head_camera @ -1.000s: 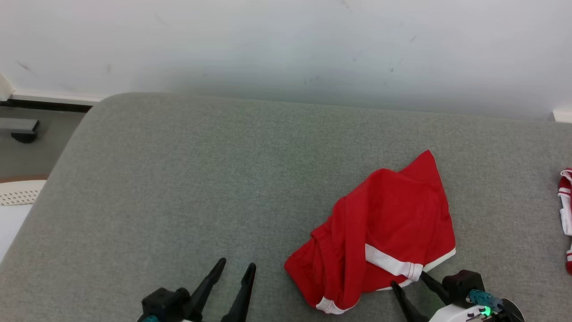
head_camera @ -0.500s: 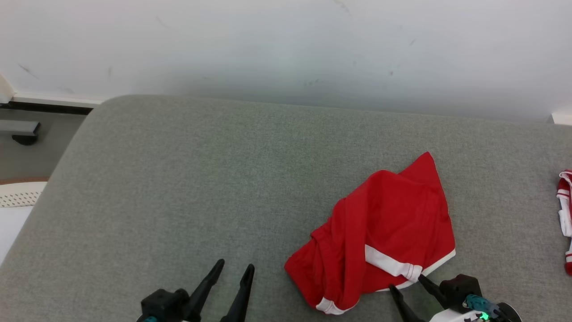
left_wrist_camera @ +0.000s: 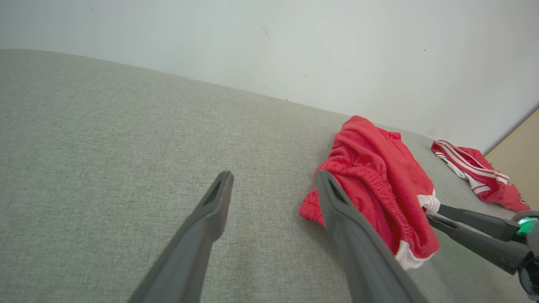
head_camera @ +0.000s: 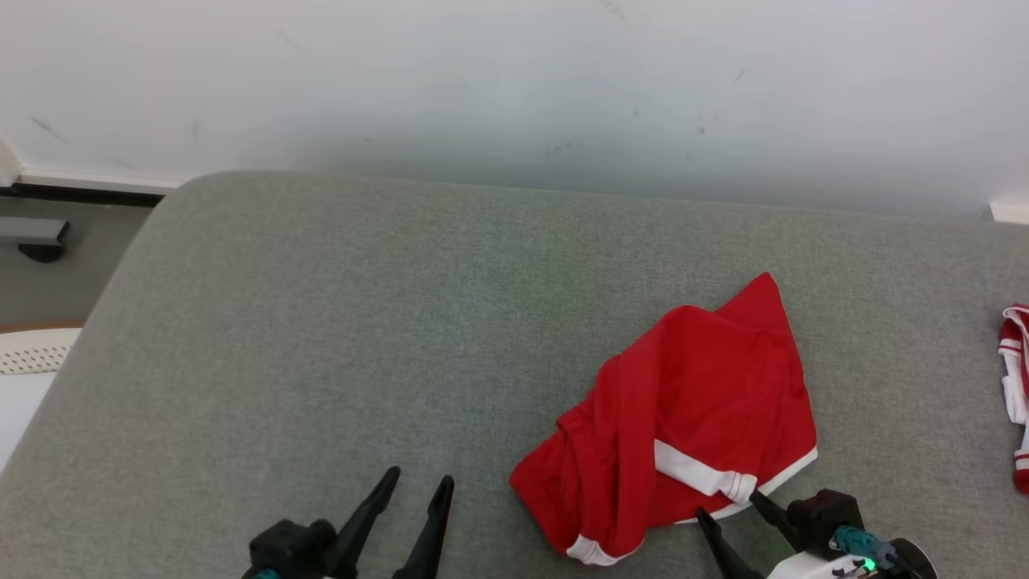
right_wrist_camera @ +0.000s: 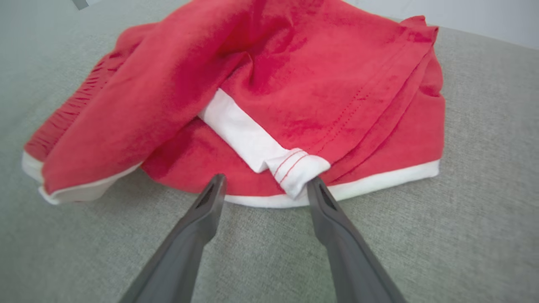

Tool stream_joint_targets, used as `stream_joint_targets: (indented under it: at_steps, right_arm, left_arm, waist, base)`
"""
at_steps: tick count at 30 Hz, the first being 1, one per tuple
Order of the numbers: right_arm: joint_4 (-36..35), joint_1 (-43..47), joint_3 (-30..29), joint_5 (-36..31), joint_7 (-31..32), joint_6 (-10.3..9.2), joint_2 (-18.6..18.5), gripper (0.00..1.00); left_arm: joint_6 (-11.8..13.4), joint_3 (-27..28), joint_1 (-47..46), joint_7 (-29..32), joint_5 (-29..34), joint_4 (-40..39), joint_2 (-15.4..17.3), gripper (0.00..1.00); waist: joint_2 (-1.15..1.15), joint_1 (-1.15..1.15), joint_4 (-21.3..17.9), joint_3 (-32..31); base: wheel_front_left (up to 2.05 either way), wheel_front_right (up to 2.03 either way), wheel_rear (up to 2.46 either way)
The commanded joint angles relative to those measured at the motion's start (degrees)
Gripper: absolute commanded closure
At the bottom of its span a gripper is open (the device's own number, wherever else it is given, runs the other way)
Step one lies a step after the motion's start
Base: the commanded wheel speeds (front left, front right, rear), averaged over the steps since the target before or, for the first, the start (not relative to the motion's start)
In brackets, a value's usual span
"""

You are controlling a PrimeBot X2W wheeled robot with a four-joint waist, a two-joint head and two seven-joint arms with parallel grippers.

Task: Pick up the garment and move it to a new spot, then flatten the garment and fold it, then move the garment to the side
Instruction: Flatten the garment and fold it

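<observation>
The garment [head_camera: 691, 410] is a crumpled pair of red shorts with white trim, lying on the grey cushioned surface [head_camera: 362, 322] right of centre; it also appears as the garment [left_wrist_camera: 374, 181] and the garment [right_wrist_camera: 269, 92]. My right gripper [head_camera: 727, 505] stands open at its near edge, fingertips just short of the white hem, nothing between them; up close, the right gripper [right_wrist_camera: 265, 183] sits just below the hem. My left gripper [head_camera: 418, 482] is open over bare cushion, left of the shorts, seen too as the left gripper [left_wrist_camera: 273, 179].
A second red-and-white garment [head_camera: 1014, 394] lies at the far right edge, also seen as the second garment [left_wrist_camera: 476, 172]. A white wall [head_camera: 514, 80] backs the cushion. Left of the cushion are a floor strip and a pale perforated object [head_camera: 32, 350].
The head camera has shifted slightly. Both grippers are practically where they were; the shorts lie as before.
</observation>
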Motion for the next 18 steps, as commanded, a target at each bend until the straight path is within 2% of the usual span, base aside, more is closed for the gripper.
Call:
stream_joint_targets:
  at_steps: [1,16,17,18]
  right_arm:
    - [-0.22,0.52,-0.24,-0.29,0.26,-0.15,-0.2,0.0]
    - [1.11,-2.61,1.18,2.48,-0.57,-0.15,0.56,0.0]
    - [1.34,-2.93,1.14,2.55,-0.66,-0.15,0.54,0.14]
    - [1.66,-3.16,0.89,2.8,-0.79,-0.15,0.6,0.35]
  left_arm:
    - [0.34,0.14,0.52,0.14,-0.47,-0.08,0.4,0.0]
    - [0.33,-0.71,-0.2,0.15,-0.6,0.15,0.63,0.0]
    - [0.32,-0.74,-0.21,0.14,-0.61,0.2,0.65,0.0]
    - [0.31,-0.77,-0.22,0.13,-0.66,0.25,0.66,0.0]
  waist:
    - [0.0,0.0,-0.08,-0.02]
    - [0.0,0.0,-0.12,0.39]
    - [0.0,0.0,-0.1,0.43]
    - [0.0,0.0,-0.09,0.45]
  base:
    - [0.0,0.0,0.0]
    - [0.0,0.0,0.0]
    - [0.0,0.0,0.0]
    - [0.0,0.0,0.0]
